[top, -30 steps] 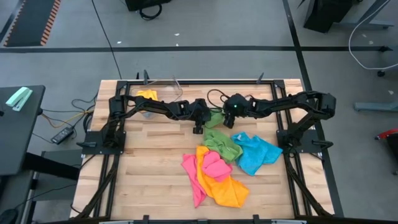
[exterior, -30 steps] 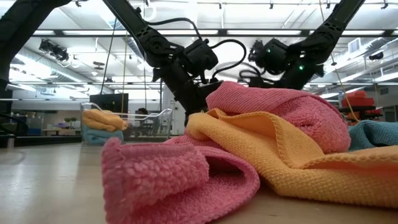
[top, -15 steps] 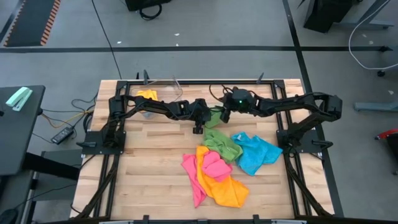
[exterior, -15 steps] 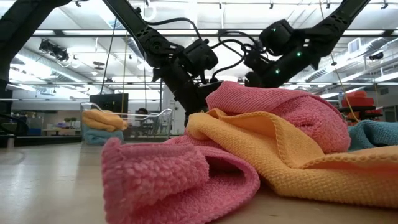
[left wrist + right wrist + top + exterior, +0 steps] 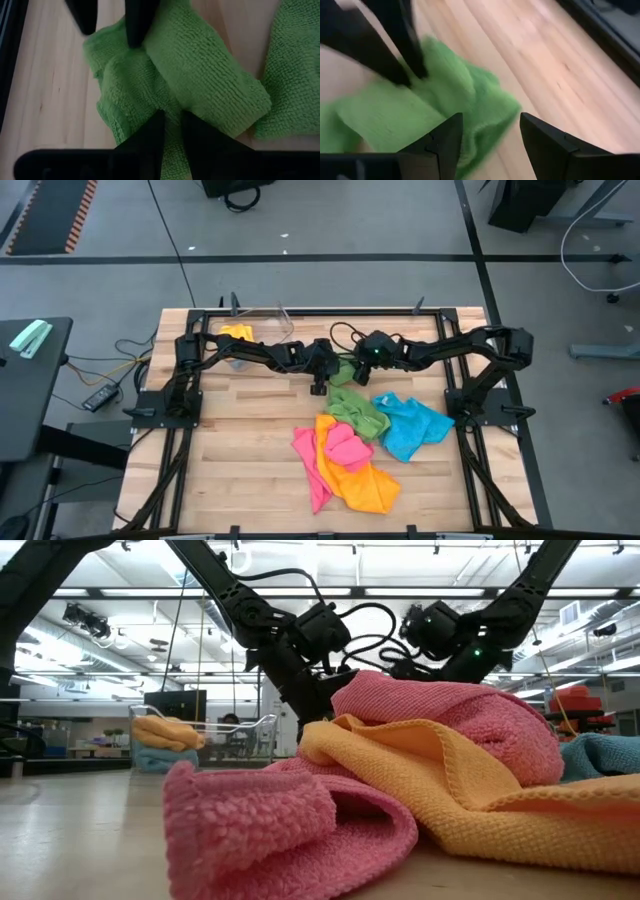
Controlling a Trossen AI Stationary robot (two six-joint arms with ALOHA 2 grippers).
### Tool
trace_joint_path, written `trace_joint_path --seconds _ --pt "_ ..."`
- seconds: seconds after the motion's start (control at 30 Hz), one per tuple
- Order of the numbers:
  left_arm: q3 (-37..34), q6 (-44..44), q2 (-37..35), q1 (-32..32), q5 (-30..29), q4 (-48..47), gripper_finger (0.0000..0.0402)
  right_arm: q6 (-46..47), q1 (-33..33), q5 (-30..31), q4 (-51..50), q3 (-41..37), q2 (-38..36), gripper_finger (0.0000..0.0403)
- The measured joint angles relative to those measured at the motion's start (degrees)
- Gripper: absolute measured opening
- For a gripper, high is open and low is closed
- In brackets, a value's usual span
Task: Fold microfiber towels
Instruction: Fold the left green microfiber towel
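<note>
My left gripper (image 5: 171,131) pinching green towel (image 5: 200,65) at table's (image 5: 240,440) back middle. Right gripper (image 5: 490,132) spread, hovering just above same towel.

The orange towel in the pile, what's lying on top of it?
A crumpled pink towel lies on the orange towel. The orange one overlaps another pink towel. What else lies under it is hidden.

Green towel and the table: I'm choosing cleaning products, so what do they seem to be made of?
The green towel looks like soft microfiber-type cloth: matte, with a fine looped, nubby pile and limp folds. The table looks like wood, pale planks with visible grain and seams, smooth with a slight sheen, possibly sealed.
</note>
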Motion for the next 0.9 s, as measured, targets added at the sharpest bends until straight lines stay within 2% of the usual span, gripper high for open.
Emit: trace_joint_path --seconds 0.23,0.5,0.67,0.9 --pt "0.0 -0.26 0.0 0.0 0.01 0.01 0.0075 -0.29 -0.35 3.24 -5.18 0.0 -1.33 0.0206" --pt "0.0 -0.13 0.0 0.0 0.01 -0.16 0.0067 -1.98 -1.99 4.41 -5.7 2.04 -3.51 0.0206" --pt "0.0 -0.02 0.0 0.0 0.01 -0.16 0.0072 -1.29 -1.41 -3.25 -2.49 5.03 -4.0 0.0206" --pt "0.0 -0.25 0.0 0.07 -0.01 -0.34 0.0077 -1.73 -0.17 -4.17 3.77 4.83 1.47 0.0206"
